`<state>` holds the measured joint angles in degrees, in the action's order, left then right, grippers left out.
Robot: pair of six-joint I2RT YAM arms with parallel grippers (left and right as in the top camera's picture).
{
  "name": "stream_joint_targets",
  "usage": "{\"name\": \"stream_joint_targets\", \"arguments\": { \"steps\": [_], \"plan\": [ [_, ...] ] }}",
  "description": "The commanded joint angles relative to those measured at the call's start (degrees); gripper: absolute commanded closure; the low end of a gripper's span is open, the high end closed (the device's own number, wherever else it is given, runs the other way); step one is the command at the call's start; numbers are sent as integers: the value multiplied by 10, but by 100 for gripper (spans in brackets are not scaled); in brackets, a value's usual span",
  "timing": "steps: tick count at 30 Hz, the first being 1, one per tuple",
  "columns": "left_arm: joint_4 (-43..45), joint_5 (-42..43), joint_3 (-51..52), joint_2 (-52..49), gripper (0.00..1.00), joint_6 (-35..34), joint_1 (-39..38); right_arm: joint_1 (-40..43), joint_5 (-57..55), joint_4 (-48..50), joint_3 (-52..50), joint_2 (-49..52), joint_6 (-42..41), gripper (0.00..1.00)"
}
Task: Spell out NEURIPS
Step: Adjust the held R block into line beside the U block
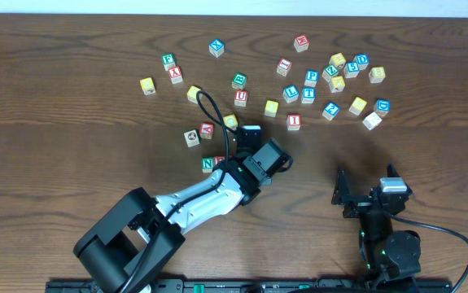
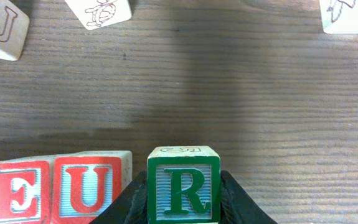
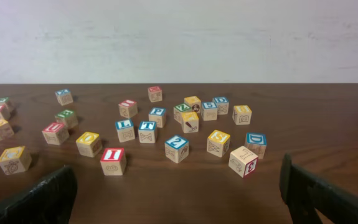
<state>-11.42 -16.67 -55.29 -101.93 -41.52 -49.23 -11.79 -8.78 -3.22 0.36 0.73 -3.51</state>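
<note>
In the left wrist view my left gripper (image 2: 183, 202) is shut on a green R block (image 2: 183, 183). It holds the block at table level just right of a red U block (image 2: 90, 186) and a red E block (image 2: 14, 194), with a small gap to the U. In the overhead view the left gripper (image 1: 235, 168) sits beside a green N block (image 1: 207, 163); the row's other blocks are mostly hidden under the arm. My right gripper (image 3: 179, 205) is open and empty, near the front of the table (image 1: 362, 195). A red I block (image 3: 113, 160) stands ahead of it, also seen in the overhead view (image 1: 294, 122).
Several loose letter blocks are scattered across the far half of the table, with a cluster at the back right (image 1: 336, 81) and a few near the left arm (image 1: 191, 137). A black cable (image 1: 209, 110) loops over the left arm. A J block (image 2: 3, 28) lies beyond the row.
</note>
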Motion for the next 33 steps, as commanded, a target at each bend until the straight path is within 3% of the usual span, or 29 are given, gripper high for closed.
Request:
{"name": "stream_joint_targets", "arguments": {
  "steps": [1, 26, 27, 30, 33],
  "plan": [
    [0, -4, 6, -10, 93, 7, -14, 4, -3, -2, 0, 0, -7, 1],
    [8, -14, 1, -38, 92, -5, -16, 4, -3, -2, 0, 0, -7, 1],
    [8, -14, 1, -38, 91, -5, -16, 4, -3, -2, 0, 0, -7, 1],
    [8, -14, 1, -38, 72, -5, -16, 4, -3, -2, 0, 0, -7, 1],
    [8, -14, 1, -38, 65, -5, -16, 4, -3, -2, 0, 0, -7, 1]
  ]
}}
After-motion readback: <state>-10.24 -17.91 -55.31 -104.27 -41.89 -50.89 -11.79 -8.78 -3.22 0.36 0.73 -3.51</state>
